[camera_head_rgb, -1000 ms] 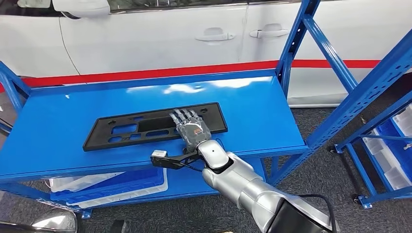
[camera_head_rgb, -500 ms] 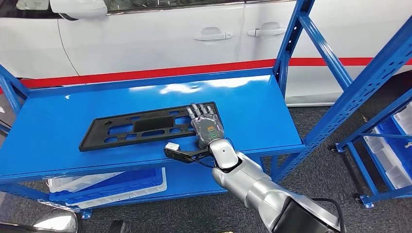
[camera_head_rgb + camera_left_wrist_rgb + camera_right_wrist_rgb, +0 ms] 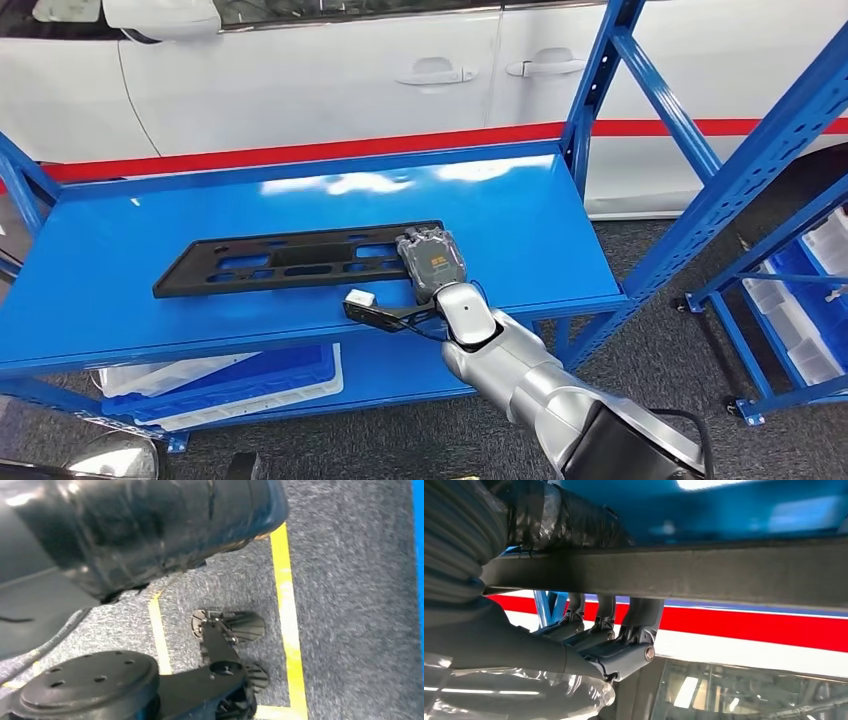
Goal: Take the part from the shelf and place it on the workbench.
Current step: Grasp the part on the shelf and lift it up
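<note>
Here, on the glossy blue metal shelf (image 3: 130, 260) of a blue steel rack, the robot's silver right arm reaches in from below and its right hand (image 3: 432, 262) closes over the right end of a long, flat black plastic part (image 3: 285, 266) pierced with rectangular cut-outs. From the head view, the part lies along the shelf surface, its left end pointing toward the rack's left side and its right end covered by the hand; whether that end is lifted off the shelf cannot be told from this angle. The right wrist view gives the closer account: the dark fingers (image 3: 624, 645) curl around one face of the part's edge (image 3: 724, 575) while the ribbed grey cover and thumb sit on the other, so the hand grasps the part. Beyond the fingers there, a red stripe runs across a white panel, matching the white car (image 3: 330, 70) with a red sill stripe parked just behind the rack in the head view. The left wrist view looks down at grey carpet (image 3: 350, 580) marked with yellow tape lines (image 3: 285, 605); the left hand's state cannot be told.
</note>
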Action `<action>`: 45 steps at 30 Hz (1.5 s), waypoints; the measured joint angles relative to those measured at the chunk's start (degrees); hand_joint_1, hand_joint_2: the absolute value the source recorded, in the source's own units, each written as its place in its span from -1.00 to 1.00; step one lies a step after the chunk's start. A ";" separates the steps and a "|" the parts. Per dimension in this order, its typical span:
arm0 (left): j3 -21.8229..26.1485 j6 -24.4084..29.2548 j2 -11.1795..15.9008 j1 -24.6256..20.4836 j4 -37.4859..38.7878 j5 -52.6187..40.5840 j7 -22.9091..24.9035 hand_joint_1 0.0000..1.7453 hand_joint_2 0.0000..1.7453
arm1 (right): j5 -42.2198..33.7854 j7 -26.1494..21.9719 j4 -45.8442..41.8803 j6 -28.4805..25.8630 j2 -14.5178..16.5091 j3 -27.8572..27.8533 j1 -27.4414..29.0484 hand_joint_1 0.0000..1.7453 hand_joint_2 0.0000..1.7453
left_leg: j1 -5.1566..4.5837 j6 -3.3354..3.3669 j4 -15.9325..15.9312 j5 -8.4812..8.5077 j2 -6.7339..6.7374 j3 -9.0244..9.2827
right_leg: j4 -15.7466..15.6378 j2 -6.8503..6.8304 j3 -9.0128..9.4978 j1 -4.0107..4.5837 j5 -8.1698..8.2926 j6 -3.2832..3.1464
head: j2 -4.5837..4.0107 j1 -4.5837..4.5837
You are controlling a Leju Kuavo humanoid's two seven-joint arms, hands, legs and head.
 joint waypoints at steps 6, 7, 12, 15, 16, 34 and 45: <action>-0.03 0.19 -0.11 0.04 0.02 0.15 -0.13 -1.00 -1.00 | 0.00 -0.02 0.02 -0.71 -0.73 -0.31 0.47 1.00 1.00 | 0.33 1.39 -0.80 0.58 0.22 0.34 | 14.30 -0.26 -6.18 -0.20 -7.28 1.04 | 0.00 0.31; -0.03 0.28 -0.11 0.09 0.02 0.19 -0.14 -1.00 -1.00 | 0.00 -0.02 0.02 -0.96 -0.85 -0.33 0.59 1.00 1.00 | 0.33 1.38 -0.73 0.56 0.17 0.33 | 14.56 -0.28 -6.20 -0.26 -6.79 1.06 | 0.00 0.33; -0.03 1.02 -0.50 0.23 0.01 0.40 -0.24 -1.00 -1.00 | -0.79 -1.41 -0.10 -3.28 -1.21 -0.64 0.79 1.00 1.00 | 0.09 0.45 0.38 0.07 -0.25 -0.03 | 0.80 -0.28 1.00 -0.09 -1.09 0.36 | 0.00 0.25; -0.04 0.31 -0.37 0.50 0.02 0.50 -0.52 -1.00 -1.00 | -3.79 -4.53 -0.55 -5.47 -1.40 -1.73 1.20 1.00 1.00 | 0.22 -0.56 0.41 0.12 -0.29 -0.35 | 0.01 -0.20 1.16 0.04 -0.89 -0.45 | 0.00 0.26; -0.05 0.07 -0.26 0.60 0.02 0.50 -0.71 -1.00 -1.00 | -5.00 -5.52 -0.78 -5.89 -1.45 -2.29 1.25 1.00 1.00 | 0.30 -0.90 0.80 -0.28 -0.24 -0.55 | -0.20 -0.21 1.20 -0.07 -0.69 -0.80 | 0.00 0.18; -1.11 5.27 0.55 1.00 0.02 -0.81 -10.79 -1.00 1.00 | -28.59 -21.51 -21.65 -13.94 -6.78 -14.38 6.85 1.00 1.00 | 0.58 0.94 -0.49 0.16 -0.07 0.27 | 5.73 -0.26 -2.28 -0.05 -4.15 0.96 | 0.00 0.03; -1.12 6.97 0.45 1.05 0.02 1.10 -12.03 -1.00 1.00 | -10.12 -22.63 -55.70 -14.23 -11.62 -22.42 17.67 1.00 1.00 | 0.03 0.15 0.96 -1.46 -0.22 0.39 | 0.49 -0.17 -0.36 0.24 -0.33 -0.03 | 0.00 0.10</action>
